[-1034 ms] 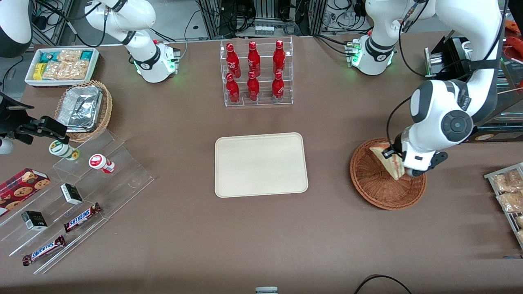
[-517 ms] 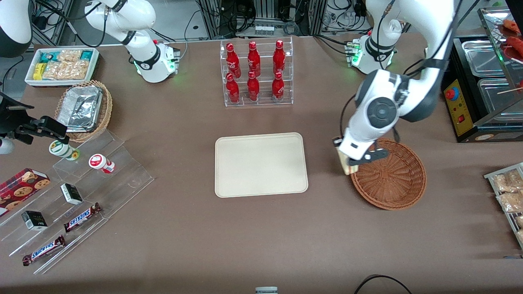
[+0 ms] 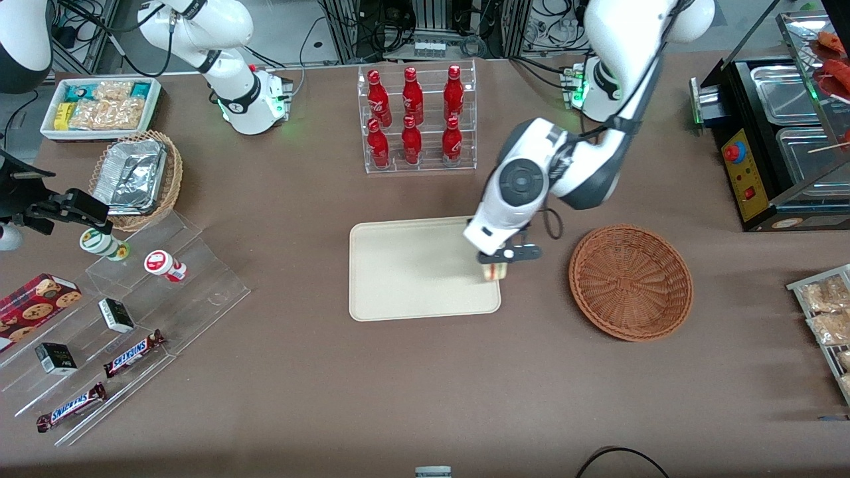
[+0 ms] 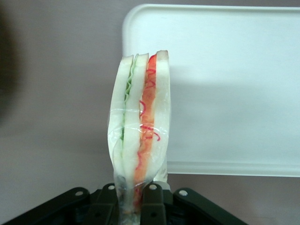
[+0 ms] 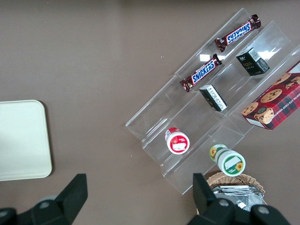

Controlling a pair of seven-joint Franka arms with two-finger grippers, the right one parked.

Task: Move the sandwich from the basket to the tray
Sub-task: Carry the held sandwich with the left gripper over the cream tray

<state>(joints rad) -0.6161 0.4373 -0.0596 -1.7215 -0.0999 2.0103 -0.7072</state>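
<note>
My left gripper (image 3: pixel 495 261) is shut on the sandwich (image 3: pixel 493 272), a wrapped wedge of white bread with green and red filling (image 4: pixel 140 131). It holds the sandwich in the air over the edge of the beige tray (image 3: pixel 412 269) that faces the basket. In the left wrist view the black fingers (image 4: pixel 154 204) pinch the wedge's lower end, with the tray's corner (image 4: pixel 225 84) below it. The reddish-brown wicker basket (image 3: pixel 631 282) sits empty beside the tray, toward the working arm's end of the table.
A clear rack of red bottles (image 3: pixel 415 119) stands farther from the front camera than the tray. A tan basket with foil containers (image 3: pixel 136 176), a white snack bin (image 3: pixel 99 106) and clear steps with snacks (image 3: pixel 126 318) lie toward the parked arm's end.
My gripper has lifted the sandwich out of the basket and carried it sideways, past the basket's rim, to above the tray's near edge. The basket now lies empty.
</note>
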